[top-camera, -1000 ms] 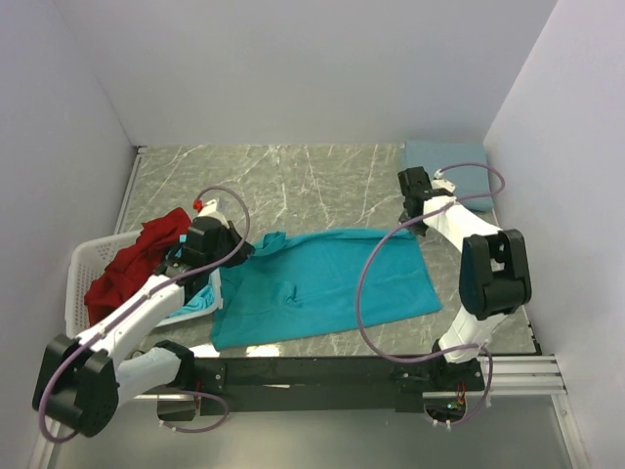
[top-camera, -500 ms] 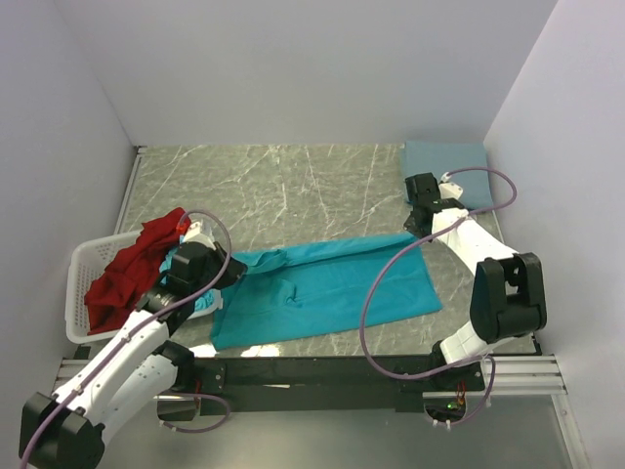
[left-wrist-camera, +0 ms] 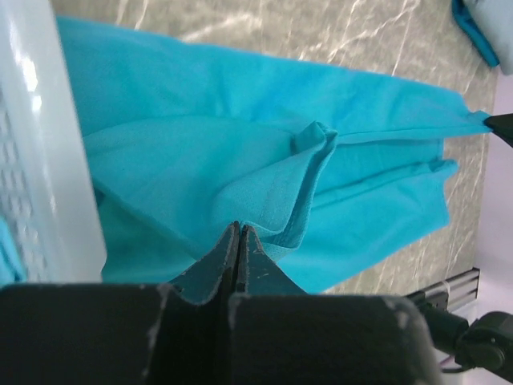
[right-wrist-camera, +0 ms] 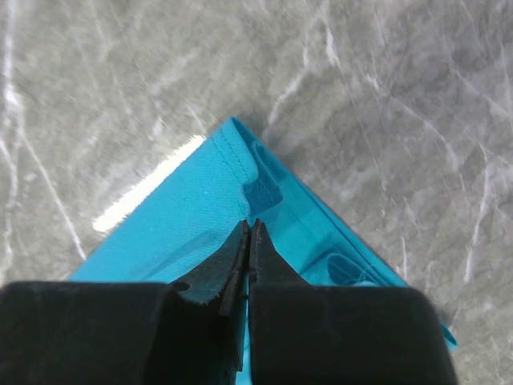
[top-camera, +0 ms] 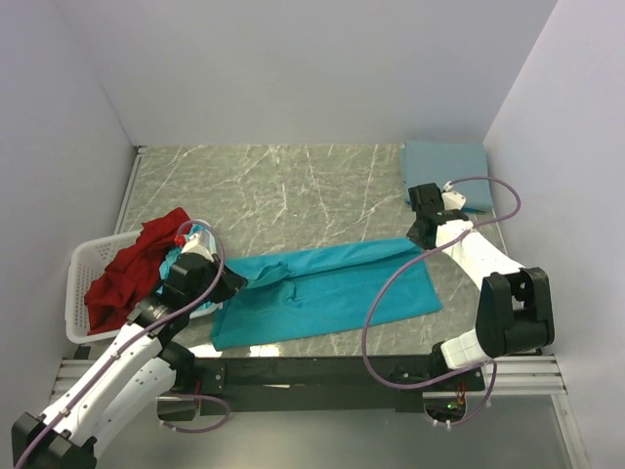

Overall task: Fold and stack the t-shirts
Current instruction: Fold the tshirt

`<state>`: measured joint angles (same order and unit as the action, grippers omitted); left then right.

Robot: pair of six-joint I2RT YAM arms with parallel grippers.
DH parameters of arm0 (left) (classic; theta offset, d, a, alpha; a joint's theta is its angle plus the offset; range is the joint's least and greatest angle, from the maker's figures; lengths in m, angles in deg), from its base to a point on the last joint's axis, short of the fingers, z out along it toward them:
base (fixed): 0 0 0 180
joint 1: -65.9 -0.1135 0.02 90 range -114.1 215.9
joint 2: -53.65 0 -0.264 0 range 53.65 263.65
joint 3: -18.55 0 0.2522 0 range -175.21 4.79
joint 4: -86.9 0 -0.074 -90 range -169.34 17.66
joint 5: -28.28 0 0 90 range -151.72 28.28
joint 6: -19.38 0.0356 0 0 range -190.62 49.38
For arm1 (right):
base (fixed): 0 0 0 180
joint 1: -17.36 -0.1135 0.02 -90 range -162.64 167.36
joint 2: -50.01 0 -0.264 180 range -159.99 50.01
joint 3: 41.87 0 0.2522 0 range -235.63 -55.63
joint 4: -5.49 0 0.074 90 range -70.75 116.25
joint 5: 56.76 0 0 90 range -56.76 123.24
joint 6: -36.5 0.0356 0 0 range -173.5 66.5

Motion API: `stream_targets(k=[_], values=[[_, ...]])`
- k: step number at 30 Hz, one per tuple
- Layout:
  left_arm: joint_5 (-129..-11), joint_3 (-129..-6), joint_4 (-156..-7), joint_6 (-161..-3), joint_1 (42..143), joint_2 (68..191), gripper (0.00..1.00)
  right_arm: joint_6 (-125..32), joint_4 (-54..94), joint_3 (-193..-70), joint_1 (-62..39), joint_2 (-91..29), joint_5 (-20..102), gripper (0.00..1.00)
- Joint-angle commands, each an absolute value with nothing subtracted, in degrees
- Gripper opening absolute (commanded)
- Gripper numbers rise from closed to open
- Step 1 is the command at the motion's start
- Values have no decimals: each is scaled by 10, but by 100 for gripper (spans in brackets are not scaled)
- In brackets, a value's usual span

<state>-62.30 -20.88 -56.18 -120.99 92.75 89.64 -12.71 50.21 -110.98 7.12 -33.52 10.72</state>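
Left end effector (left-wrist-camera: 238, 241) and right end effector (right-wrist-camera: 250, 239) pinch tight on end corners of the teal t-shirt (top-camera: 332, 293) beside the basket (top-camera: 76, 308), which we judge limp and light.

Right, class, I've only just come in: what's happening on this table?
A teal t-shirt lies spread on the marble table, seemingly mid-fold. The robot's left gripper and right gripper are each shut on one end of its far edge, which stretches between them. A red t-shirt lies heaped in the white basket on the left, and a folded grey-blue t-shirt sits in the far right corner.
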Motion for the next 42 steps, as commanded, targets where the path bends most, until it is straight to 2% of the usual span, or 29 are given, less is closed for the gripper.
stream_targets(k=[1,10,13,14,16,17,18,20,21,23,26,33,42], values=[[-622,-227,-508,-1237,934,877,1,-128,491,-1090,69,-306,103,0],[-619,-219,-442,-1304,972,873,2,-122,476,-1049,69,-299,114,0],[-620,-225,-422,-1330,989,871,17,-117,470,-1023,70,-295,112,2],[-619,-226,-409,-1335,996,871,27,-114,471,-1019,70,-294,110,4],[-619,-232,-396,-1344,1003,869,38,-109,475,-1009,69,-286,108,12],[-619,-232,-381,-1350,1005,866,51,-105,477,-1005,70,-281,108,19],[-619,-234,-376,-1353,1007,865,56,-104,477,-1002,70,-267,108,38],[-619,-244,-367,-1350,1007,858,80,-104,482,-994,69,-251,109,54],[-619,-247,-365,-1341,1008,857,85,-104,487,-996,70,-236,107,63],[-619,-261,-371,-1334,1008,862,89,-106,506,-1001,70,-219,98,67],[-629,-270,-416,-1312,1008,886,96,-124,510,-1012,70,-187,111,69],[-661,-266,-602,-1255,1009,1009,98,-199,429,-998,64,-146,312,73],[-667,-314,-725,-1194,1012,1205,98,-205,423,-973,62,-145,325,73]])
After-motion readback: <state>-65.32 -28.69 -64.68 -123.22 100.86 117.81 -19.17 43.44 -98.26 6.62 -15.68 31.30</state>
